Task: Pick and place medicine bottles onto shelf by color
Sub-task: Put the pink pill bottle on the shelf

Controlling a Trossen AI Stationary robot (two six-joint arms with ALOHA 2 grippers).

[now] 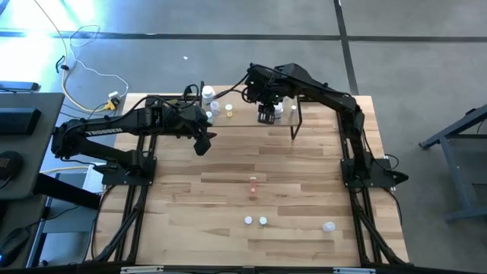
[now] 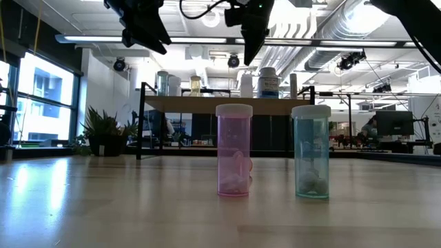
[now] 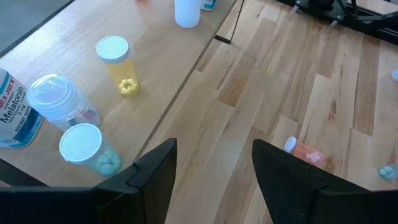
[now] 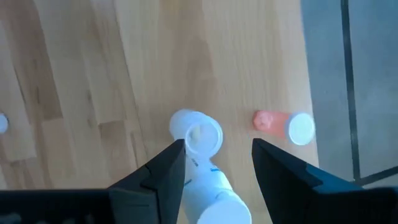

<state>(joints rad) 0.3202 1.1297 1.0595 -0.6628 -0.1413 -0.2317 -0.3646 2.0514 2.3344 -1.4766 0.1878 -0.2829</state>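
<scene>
The shelf [image 1: 251,114] stands at the table's far edge with several bottles on it. The left wrist view shows a yellow bottle [image 3: 118,62], a clear one [image 3: 59,99], a green one [image 3: 87,149] and a white one [image 3: 186,12] upright on it. My left gripper [image 1: 204,144] [image 3: 214,149] is open and empty, above the table just near of the shelf's left part. My right gripper [image 1: 266,118] [image 4: 217,149] is open above the shelf's right part. It hovers over two white bottles [image 4: 198,134] [image 4: 214,193]. A pink bottle [image 4: 280,124] stands upright beside them.
On the table a pink bottle [image 1: 253,185] lies on its side mid-table. A pink bottle [image 2: 233,150] and a green one [image 2: 311,151] stand upright near the front edge. Another small bottle [image 1: 328,226] sits at the front right. A labelled white bottle [image 3: 12,106] stands on the shelf's left end.
</scene>
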